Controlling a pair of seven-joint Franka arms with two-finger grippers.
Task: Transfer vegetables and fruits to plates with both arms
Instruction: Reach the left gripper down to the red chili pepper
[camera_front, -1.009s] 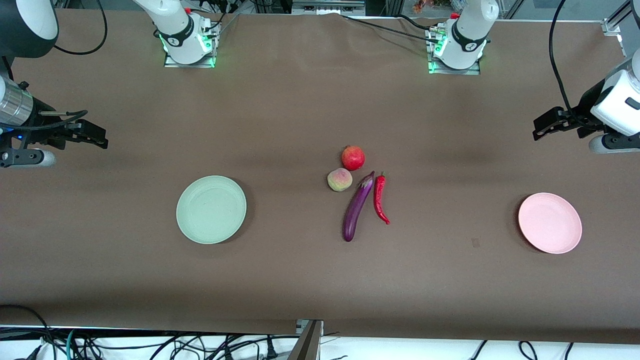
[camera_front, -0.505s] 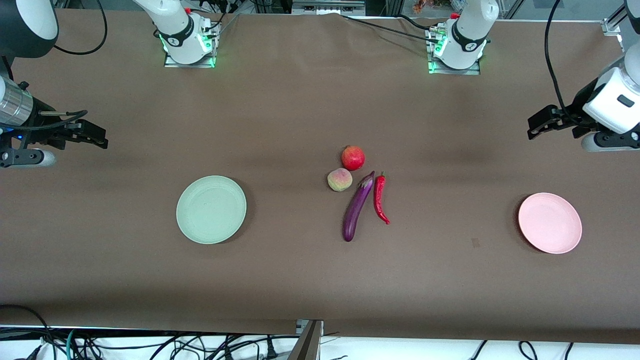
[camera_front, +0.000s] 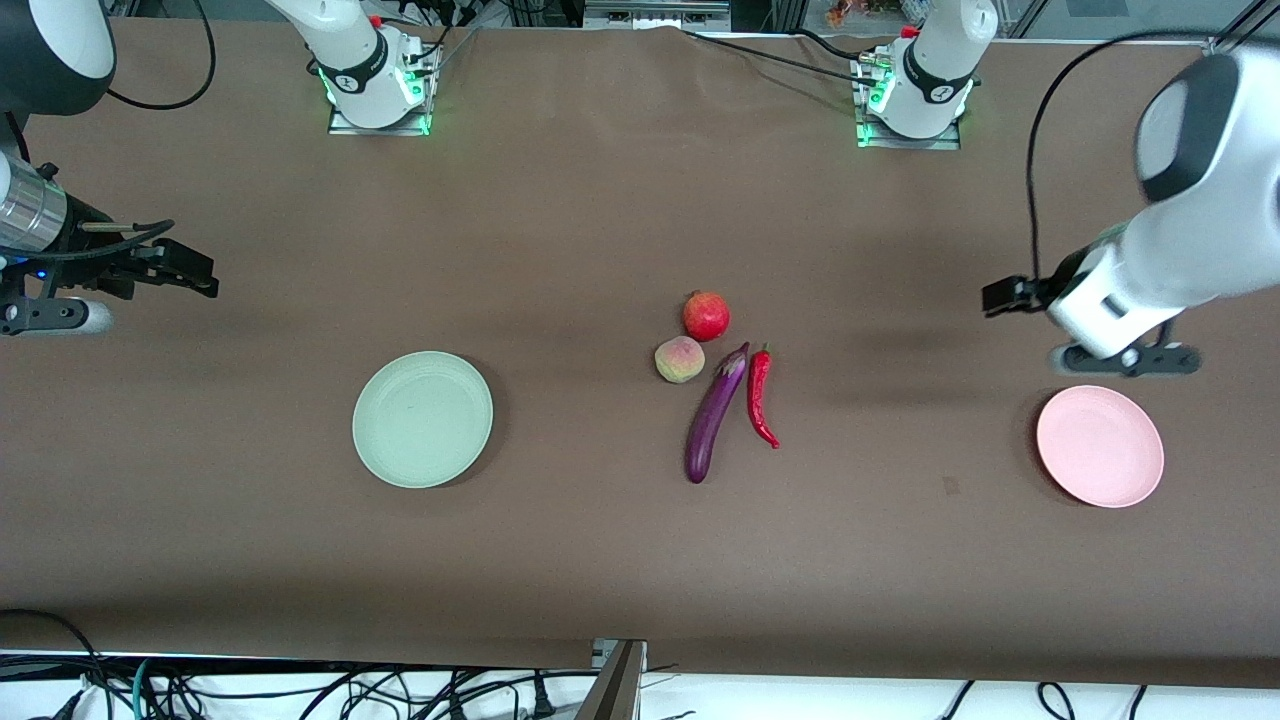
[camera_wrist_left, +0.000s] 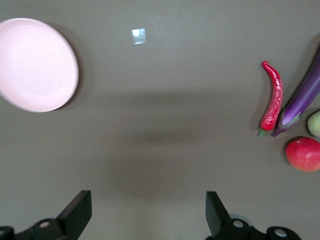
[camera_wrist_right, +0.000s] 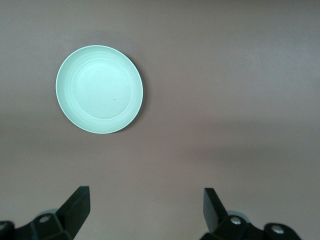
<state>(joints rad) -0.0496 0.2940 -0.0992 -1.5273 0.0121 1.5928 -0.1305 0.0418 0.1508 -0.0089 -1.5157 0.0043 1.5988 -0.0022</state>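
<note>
A round red fruit (camera_front: 706, 316), a peach (camera_front: 679, 360), a purple eggplant (camera_front: 714, 415) and a red chili (camera_front: 760, 397) lie clustered mid-table. The left wrist view shows the chili (camera_wrist_left: 272, 100), eggplant (camera_wrist_left: 302, 95), peach (camera_wrist_left: 315, 123) and red fruit (camera_wrist_left: 303, 154). The mint green plate (camera_front: 422, 419) sits toward the right arm's end, the pink plate (camera_front: 1100, 446) toward the left arm's end. My left gripper (camera_front: 1003, 297) (camera_wrist_left: 146, 200) hangs open and empty over bare table between the produce and the pink plate (camera_wrist_left: 35, 65). My right gripper (camera_front: 195, 272) (camera_wrist_right: 145, 195) waits open and empty over the right arm's end, with the green plate (camera_wrist_right: 99, 89) in its view.
Both arm bases (camera_front: 375, 90) (camera_front: 915, 95) stand along the table edge farthest from the front camera. Cables (camera_front: 300, 690) and a metal bracket (camera_front: 615, 680) lie past the nearest edge. A small shiny patch, like clear tape, is on the brown cloth beside the pink plate.
My left arm has swung in from the table's end toward the produce, its gripper now over the table near the pink plate. The right arm has not moved.
</note>
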